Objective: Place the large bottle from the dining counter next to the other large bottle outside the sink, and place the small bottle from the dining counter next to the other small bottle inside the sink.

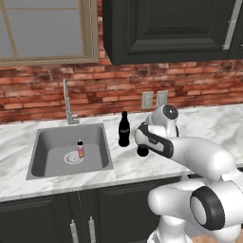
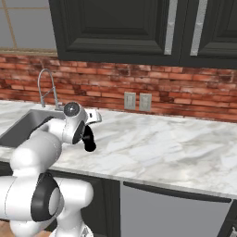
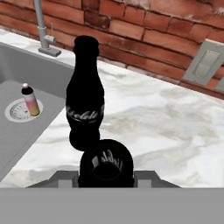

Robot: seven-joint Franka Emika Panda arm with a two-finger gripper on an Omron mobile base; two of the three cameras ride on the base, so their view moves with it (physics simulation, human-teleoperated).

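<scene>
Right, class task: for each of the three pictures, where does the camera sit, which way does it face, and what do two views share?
Left base view: behind the arm, left side, facing sink and standing bottle.
Right base view: behind, right side, facing the worktop; arm lower left.
Hand view: on the hand, looking along the tool, shut on the held bottle.
Shared: tap, brick wall.

We see a glossy white arm of rounded, tube-like segments, with dark grey to black rings at its joints, a round grey cap on the wrist joint and a dark band across the forearm
</scene>
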